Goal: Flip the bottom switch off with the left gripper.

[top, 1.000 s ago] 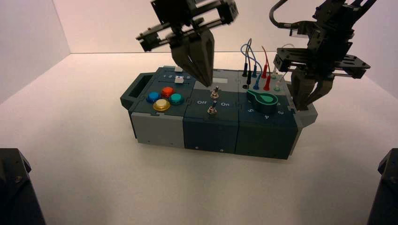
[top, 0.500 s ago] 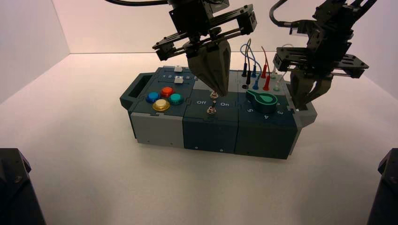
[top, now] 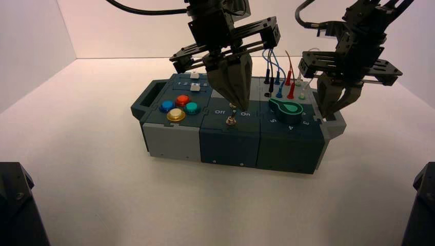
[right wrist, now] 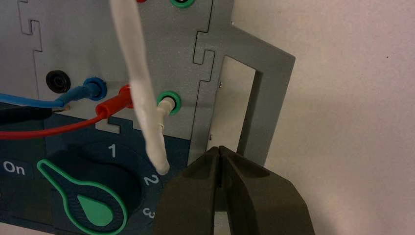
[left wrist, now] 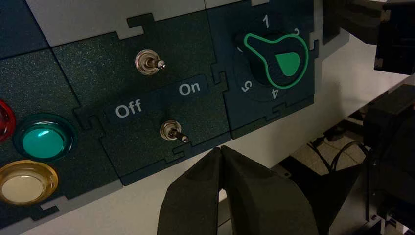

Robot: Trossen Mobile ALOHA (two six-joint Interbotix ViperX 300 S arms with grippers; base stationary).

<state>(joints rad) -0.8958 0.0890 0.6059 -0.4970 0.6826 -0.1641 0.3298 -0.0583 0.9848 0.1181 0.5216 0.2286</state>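
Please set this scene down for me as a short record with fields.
task switch: bottom switch, lever leaning to the On side; not yet flipped off
other switch: upper switch, also leaning to On
left gripper: shut, above the box's middle by the switches, holding nothing
right gripper: shut, over the box's right end
left part of box: red, blue, green and yellow buttons
right part: green-rimmed knob, wires behind it
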